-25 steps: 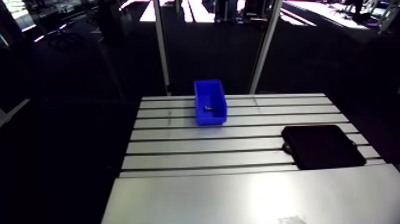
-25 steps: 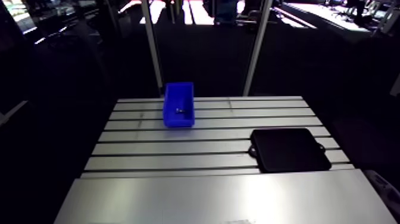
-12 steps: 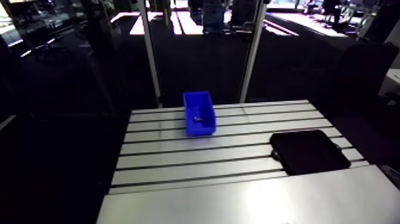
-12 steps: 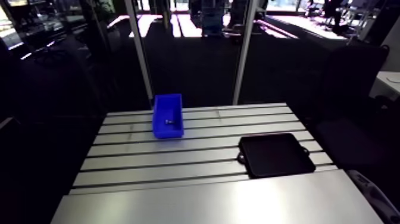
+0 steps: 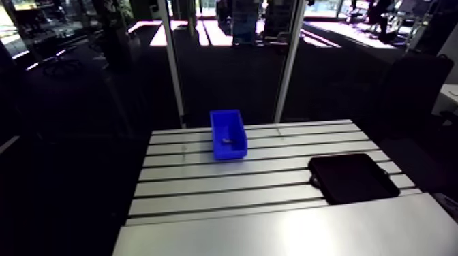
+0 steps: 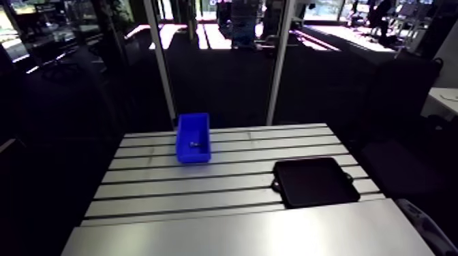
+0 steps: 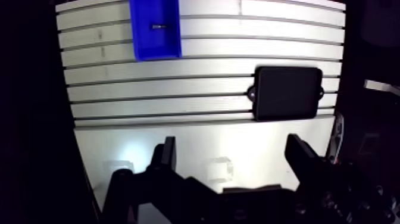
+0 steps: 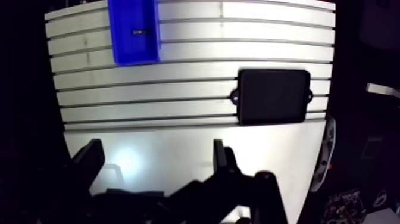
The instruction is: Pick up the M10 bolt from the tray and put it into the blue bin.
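Blue plastic marks the goal: the blue bin [image 5: 227, 134] stands on the far left part of the slotted surface [image 5: 204, 184], its long side running near to far. A small metal piece, which I take to be the M10 bolt [image 7: 157, 26], lies on the bin's floor at about mid-length. The black tray [image 5: 353, 178] sits well apart from the bin, to the right and nearer, and nothing shows on it.

In the wrist view the tool [image 7: 231, 149] hangs high over the near, smooth part of the surface. Its two fingers are spread wide with nothing between them.

Judged from this, the placing step looks done and the work is at its close, with the arm standing clear. No further grasp seems called for; at most the arm needs to settle into a rest pose away from both containers.

As for the bolt's lie, its long axis seems to run left to right, across the bin's short width. It is too small to tell which way the head points.
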Controlling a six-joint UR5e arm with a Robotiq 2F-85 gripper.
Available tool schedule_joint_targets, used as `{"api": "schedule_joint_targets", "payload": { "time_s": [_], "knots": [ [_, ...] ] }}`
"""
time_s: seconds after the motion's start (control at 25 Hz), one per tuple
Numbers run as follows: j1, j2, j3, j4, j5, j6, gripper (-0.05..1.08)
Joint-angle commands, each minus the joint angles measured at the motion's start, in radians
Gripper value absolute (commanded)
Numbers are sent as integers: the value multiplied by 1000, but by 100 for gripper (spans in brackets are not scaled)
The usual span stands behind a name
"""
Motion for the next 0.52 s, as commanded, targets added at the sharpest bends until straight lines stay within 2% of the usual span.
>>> {"api": "schedule_joint_targets", "payload": {
  "time_s": [0.04, 0.52],
  "knots": [
    [3, -9, 10, 0, 2, 1, 2],
    [7, 2, 7, -1, 0, 1, 2]
  ]
}}
